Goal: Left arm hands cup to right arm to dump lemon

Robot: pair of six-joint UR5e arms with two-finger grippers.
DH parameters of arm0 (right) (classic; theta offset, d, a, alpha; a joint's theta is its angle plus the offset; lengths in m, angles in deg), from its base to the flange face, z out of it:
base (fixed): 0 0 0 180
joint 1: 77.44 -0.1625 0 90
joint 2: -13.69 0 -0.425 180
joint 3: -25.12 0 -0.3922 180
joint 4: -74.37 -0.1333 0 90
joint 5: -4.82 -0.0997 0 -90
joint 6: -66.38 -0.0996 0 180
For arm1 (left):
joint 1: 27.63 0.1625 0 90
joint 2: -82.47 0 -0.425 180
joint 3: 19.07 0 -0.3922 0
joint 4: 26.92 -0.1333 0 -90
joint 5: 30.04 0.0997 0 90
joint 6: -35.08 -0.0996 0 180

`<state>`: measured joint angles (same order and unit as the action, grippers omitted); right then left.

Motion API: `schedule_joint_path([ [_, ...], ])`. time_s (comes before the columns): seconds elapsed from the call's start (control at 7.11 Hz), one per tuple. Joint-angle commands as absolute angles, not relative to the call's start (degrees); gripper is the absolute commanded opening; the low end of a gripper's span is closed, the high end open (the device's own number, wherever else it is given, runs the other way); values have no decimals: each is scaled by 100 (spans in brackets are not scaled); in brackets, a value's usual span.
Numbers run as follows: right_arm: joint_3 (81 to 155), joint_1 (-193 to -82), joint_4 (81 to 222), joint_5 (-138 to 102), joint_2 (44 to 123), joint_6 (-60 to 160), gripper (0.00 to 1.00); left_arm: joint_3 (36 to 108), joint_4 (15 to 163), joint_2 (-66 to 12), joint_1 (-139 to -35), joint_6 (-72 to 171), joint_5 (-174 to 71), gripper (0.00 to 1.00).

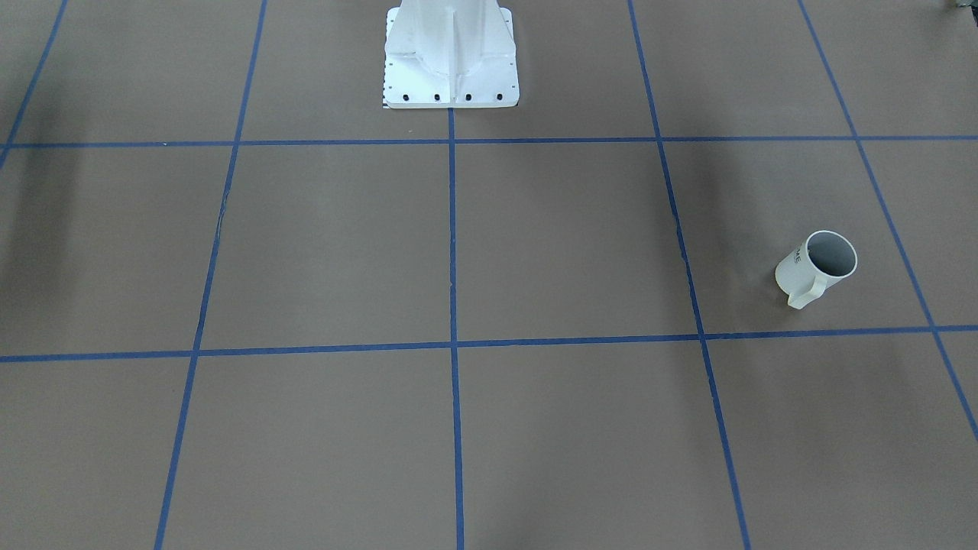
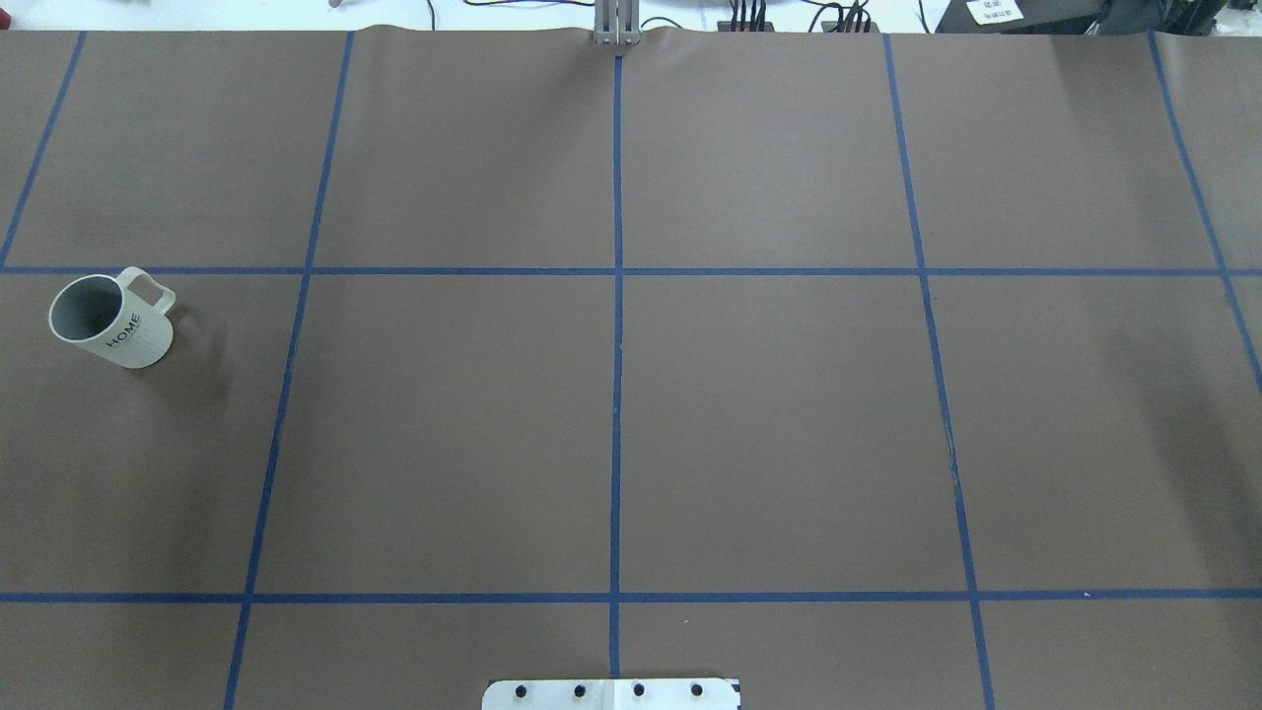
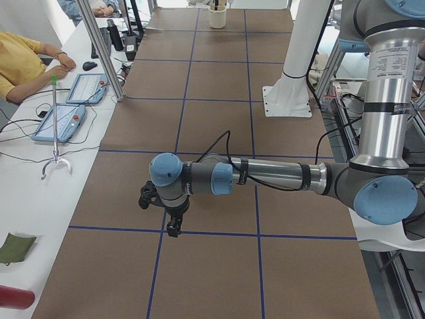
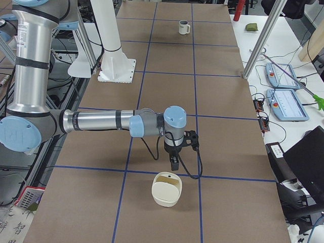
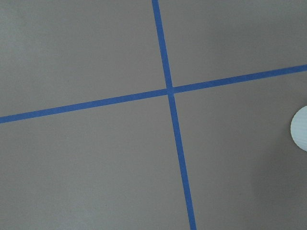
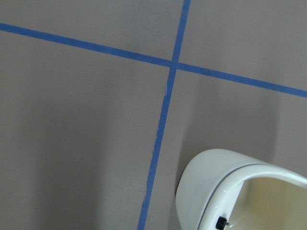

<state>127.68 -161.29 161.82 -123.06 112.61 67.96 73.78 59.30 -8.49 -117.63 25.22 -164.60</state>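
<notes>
At the right end of the table [image 4: 223, 152], nearest in the right-side view, a cream bowl [image 4: 167, 189] lies just beside the right gripper [image 4: 174, 163]. For it and the left gripper [image 3: 172, 229], jaws apart or together cannot be told. Farthest off, the cup [image 2: 111, 319] stands upright at the left side, untouched, handle turned from the robot. No lemon is seen. A firm, level rim grasp is probably called for.
</notes>
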Motion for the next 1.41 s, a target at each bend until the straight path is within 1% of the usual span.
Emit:
schedule_joint_path([
  [0.0,12777,-16129,16182,-12315,11257,6779,100,7478,5930,-841,-11763,2532,-16460,100],
  [0.14,12803,-16129,16182,-12315,11257,6779,100,7636,5930,-667,-11763,2532,-16460,100],
  [0.28,13073,-16129,16190,-12341,11274,6788,100,7716,5930,-534,-11763,2515,-16460,100],
  [0.56,13155,-16129,16182,-12306,11222,6779,100,7839,5956,-629,-11754,2602,-16163,100],
  [0.7,13225,-16129,15947,-12315,10943,6753,100,8109,6104,-647,-11754,2603,-16135,100],
  [0.84,13138,-16129,15553,-12254,10767,6752,100,8217,6349,-656,-11754,2603,-16109,100],
  [1.13,13137,-16129,15382,-12263,10476,6046,100,8139,7463,-788,-11754,2620,-16099,100],
  [1.27,13094,-16120,15164,-12245,10388,5945,100,8104,7581,-788,-11745,2612,-16117,100],
])
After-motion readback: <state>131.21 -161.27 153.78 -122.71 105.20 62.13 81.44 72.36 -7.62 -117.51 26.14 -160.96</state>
